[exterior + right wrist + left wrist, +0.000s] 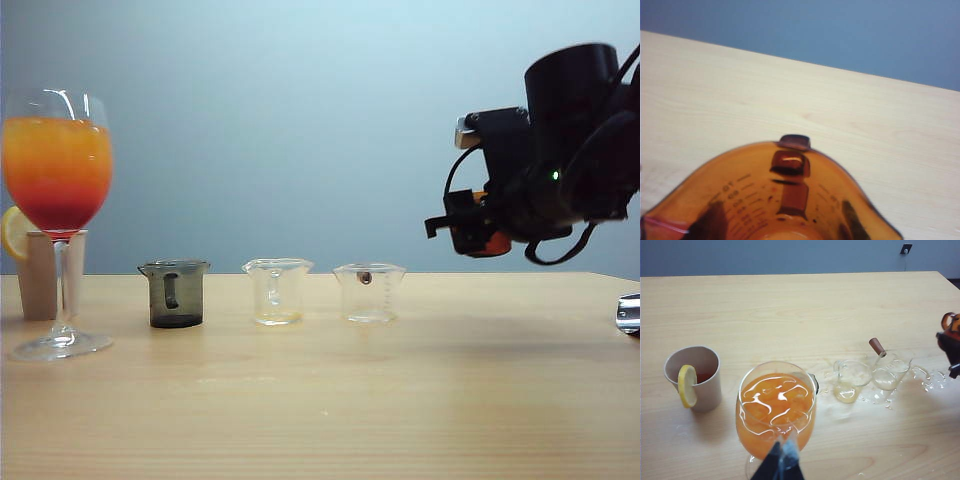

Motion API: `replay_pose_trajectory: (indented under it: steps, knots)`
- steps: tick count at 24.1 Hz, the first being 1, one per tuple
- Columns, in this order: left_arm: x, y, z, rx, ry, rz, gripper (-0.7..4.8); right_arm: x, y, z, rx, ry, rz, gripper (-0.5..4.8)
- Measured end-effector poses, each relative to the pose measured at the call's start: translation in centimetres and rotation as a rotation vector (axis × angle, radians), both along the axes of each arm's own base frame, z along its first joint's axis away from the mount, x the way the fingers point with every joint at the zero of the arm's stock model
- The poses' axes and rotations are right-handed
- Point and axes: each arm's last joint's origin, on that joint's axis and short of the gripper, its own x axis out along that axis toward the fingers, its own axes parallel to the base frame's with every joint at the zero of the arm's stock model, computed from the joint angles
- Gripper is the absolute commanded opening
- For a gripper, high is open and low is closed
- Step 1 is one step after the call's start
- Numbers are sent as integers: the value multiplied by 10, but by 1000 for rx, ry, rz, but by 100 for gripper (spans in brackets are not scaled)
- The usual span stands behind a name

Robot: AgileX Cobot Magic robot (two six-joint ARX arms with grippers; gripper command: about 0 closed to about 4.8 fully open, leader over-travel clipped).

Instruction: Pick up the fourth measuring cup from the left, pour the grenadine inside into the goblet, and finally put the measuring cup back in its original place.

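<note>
The amber fourth measuring cup (pixel 775 200) is up in the air at the far right, gripped by the right hand (pixel 480 228), and in the exterior view only a sliver of orange-brown shows under the dark wrist. From the right wrist camera its rim and handle fill the near field, graduation marks readable inside, with no pool of grenadine visible in the part that shows; the goblet (pixel 58 190) already carries a dark red layer beneath the orange, so I judge the pour done and the return step in hand. What matters now is the empty spot on the tabletop (pixel 420 400): it lies below the cup and a little to the left, just right of the row made by the smoky grey cup (pixel 176 293) and the 2 clear cups (pixel 277 290) (pixel 369 291). So the cup should come mostly straight down, kept upright, landing in line with those 3 and clear of the rightmost one. The left hand (pixel 781 462) is held high above the table on the left, closed and empty, far from the landing spot.
</note>
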Motion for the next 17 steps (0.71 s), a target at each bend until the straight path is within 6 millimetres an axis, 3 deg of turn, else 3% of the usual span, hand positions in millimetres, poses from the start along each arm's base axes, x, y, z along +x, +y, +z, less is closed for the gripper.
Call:
replay_pose_trajectory:
  steps: [7,17]
  knots:
    - [0,0,0,0,0,0,-6,6,1,-33,11,35,8,-6]
    - [0,0,0,0,0,0,-6,9,4,-51,20,53,66,-6]
